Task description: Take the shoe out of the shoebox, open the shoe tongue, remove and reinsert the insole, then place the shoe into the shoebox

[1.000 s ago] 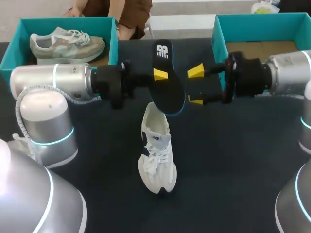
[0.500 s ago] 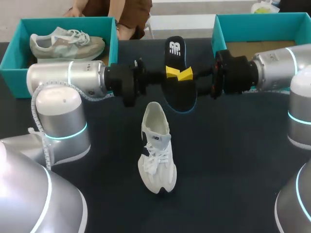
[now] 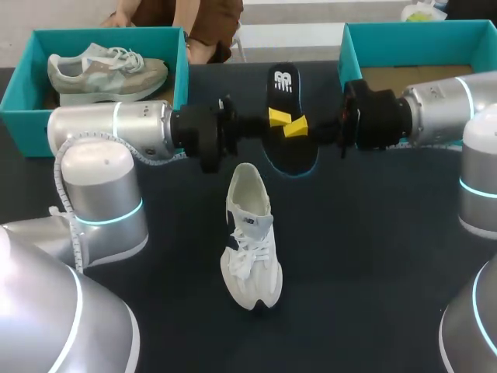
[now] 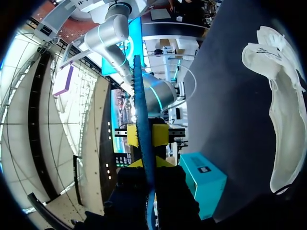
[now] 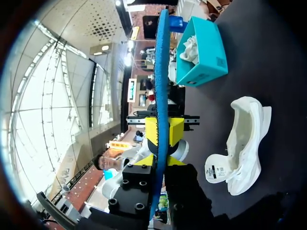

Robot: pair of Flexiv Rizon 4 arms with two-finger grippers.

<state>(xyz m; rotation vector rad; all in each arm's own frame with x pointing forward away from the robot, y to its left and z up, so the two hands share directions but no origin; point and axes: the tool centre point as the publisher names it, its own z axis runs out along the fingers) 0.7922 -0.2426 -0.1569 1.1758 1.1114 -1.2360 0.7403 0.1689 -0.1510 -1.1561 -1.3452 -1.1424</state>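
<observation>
The left gripper (image 3: 278, 117) and the right gripper (image 3: 294, 129) meet tip to tip over the middle of the dark table (image 3: 373, 256), and each pinches the black insole (image 3: 291, 153) between its yellow fingers. The insole lies flat in both pairs of fingers, its blue-rimmed edge running straight between the tips, with its printed end reaching out past them. The white shoe (image 3: 250, 237) lies on the table under and just beside the joined fingers, clear of them, its opening toward the insole and its toe pointing away. A teal shoebox (image 3: 404, 35) sits behind the right gripper's wrist. A second teal box (image 3: 101, 36) behind the left arm holds a grey shoe (image 3: 105, 71).
</observation>
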